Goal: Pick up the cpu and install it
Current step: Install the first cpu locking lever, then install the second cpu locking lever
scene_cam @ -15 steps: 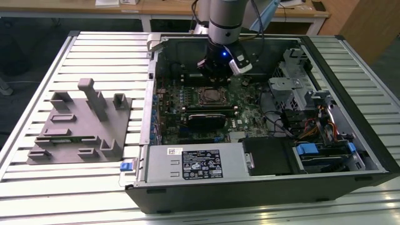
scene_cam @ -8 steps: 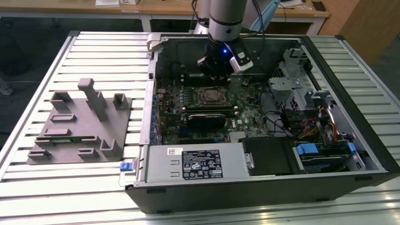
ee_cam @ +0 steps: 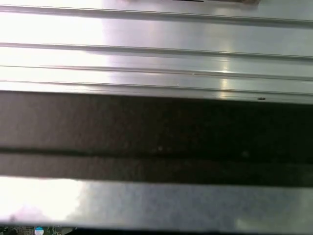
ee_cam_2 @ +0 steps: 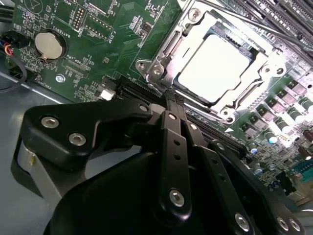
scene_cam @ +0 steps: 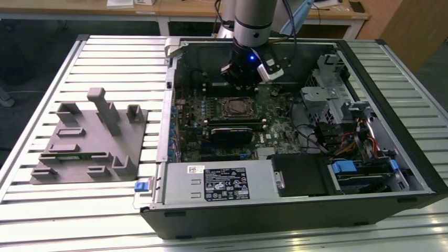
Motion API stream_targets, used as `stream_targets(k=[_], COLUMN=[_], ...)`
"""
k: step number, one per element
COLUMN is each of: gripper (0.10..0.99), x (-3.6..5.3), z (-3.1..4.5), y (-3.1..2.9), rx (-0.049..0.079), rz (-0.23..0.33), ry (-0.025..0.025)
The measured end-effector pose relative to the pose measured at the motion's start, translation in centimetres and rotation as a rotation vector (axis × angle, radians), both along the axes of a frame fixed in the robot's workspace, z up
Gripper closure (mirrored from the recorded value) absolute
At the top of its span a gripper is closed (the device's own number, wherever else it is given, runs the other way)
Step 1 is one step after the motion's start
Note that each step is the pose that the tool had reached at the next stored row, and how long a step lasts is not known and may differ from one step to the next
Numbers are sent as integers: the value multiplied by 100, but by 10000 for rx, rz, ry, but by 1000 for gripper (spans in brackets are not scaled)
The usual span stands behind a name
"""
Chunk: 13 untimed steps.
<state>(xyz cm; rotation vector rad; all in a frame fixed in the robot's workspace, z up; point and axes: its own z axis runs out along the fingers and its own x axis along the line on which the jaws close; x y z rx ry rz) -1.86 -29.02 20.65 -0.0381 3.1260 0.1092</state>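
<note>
The cpu (ee_cam_2: pixel 215 68) is a flat square chip with a bright silvery top. It lies flat inside the metal-rimmed socket frame (ee_cam_2: pixel 161 54) on the green motherboard. In the exterior view the socket (scene_cam: pixel 236 107) sits mid-board inside the open computer case, and my gripper (scene_cam: pixel 243 88) hangs just behind it, a little above the board. In the second wrist view my gripper (ee_cam_2: pixel 174 96) has its black fingers closed together with nothing between them, their tips just short of the socket's edge and apart from the cpu.
A grey plastic fixture (scene_cam: pixel 91 142) lies on the slatted table (scene_cam: pixel 105 52) at the exterior view's left. In the case are a grey box with a white label (scene_cam: pixel 220 184), a drive cage (scene_cam: pixel 336 100) and cables. A coin cell (ee_cam_2: pixel 50 46) sits on the board.
</note>
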Motion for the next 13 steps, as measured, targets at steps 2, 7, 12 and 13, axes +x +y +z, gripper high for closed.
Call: stream_targets(k=[2, 7, 12, 13], gripper=[980, 980, 980, 980], x=[0, 0, 0, 0], z=[-1, -1, -1, -1], y=[-9, -20, -38, -43], rx=[0, -2, -1, 0], rz=[1, 1, 1, 1], ry=[0, 1, 1, 0])
